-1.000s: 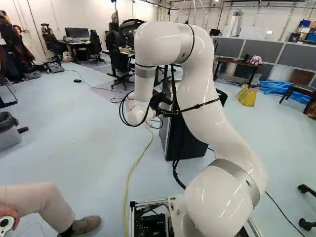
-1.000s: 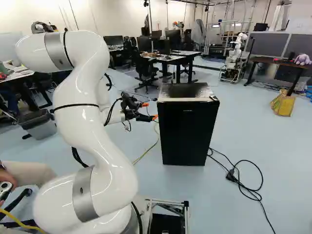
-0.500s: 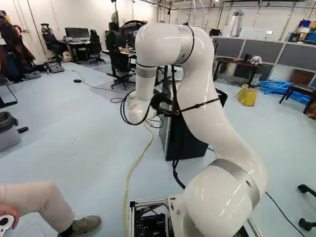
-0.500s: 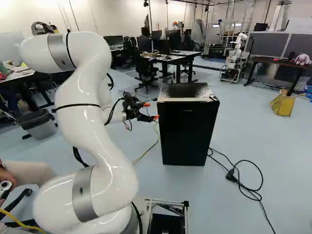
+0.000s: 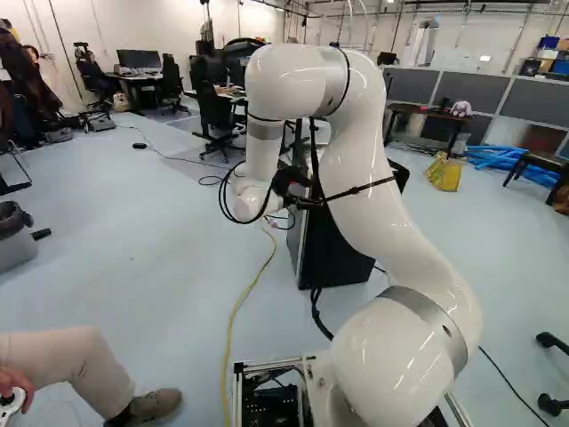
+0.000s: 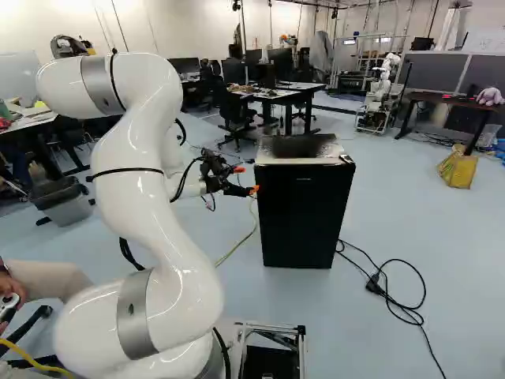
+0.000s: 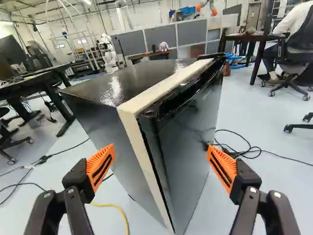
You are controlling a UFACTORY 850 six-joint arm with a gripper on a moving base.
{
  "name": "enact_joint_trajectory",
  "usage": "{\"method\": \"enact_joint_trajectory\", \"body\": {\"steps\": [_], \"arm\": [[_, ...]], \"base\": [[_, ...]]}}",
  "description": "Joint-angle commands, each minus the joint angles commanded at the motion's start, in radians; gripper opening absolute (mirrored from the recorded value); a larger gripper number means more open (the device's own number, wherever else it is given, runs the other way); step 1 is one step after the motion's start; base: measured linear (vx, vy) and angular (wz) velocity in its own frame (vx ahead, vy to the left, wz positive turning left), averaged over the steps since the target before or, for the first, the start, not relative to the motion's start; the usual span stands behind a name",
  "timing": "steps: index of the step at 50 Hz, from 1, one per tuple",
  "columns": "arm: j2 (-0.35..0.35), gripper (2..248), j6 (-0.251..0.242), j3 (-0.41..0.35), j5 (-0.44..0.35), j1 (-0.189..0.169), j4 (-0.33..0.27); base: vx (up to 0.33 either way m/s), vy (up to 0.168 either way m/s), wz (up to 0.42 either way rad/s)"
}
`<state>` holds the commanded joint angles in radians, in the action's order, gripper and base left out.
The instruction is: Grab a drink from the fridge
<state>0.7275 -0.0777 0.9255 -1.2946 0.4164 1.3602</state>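
In the right base view my gripper is at the left side of the black fridge, level with its upper part. Its two orange pads stand wide apart. The wrist view shows the gripper open, and nothing is gripped. The corner of the fridge, with its pale front edge and dark door, lies ahead and between the fingers. The door looks shut, and no drink is visible. In the left base view the arm partly hides the fridge.
Black cables lie on the floor beside the fridge, and a yellow cable runs along it. A person's leg is close at the left of the base. Another robot stands farther back, near desks and a yellow bag.
The arm's upper part and the gripper have shifted slightly to the right in the right base view, the gripper closer to the fridge. The base and the fridge have stayed put.
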Motion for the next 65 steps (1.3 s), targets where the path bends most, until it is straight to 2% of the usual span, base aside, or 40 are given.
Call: {"method": "enact_joint_trajectory", "body": {"steps": [7, 13, 35, 65], "arm": [[0.000, 247, -0.065, 0.000, 0.000, 0.000, 0.000], [0.000, 247, -0.084, 0.000, 0.000, 0.000, 0.000], [0.000, 247, -0.090, 0.000, 0.000, -0.002, 0.000], [0.003, 247, -0.090, 0.005, 0.000, -0.031, 0.000]], "base": [[0.000, 0.000, 0.000], [0.000, 0.000, 0.000], [0.000, 0.000, 0.000], [0.000, 0.000, 0.000]]}}
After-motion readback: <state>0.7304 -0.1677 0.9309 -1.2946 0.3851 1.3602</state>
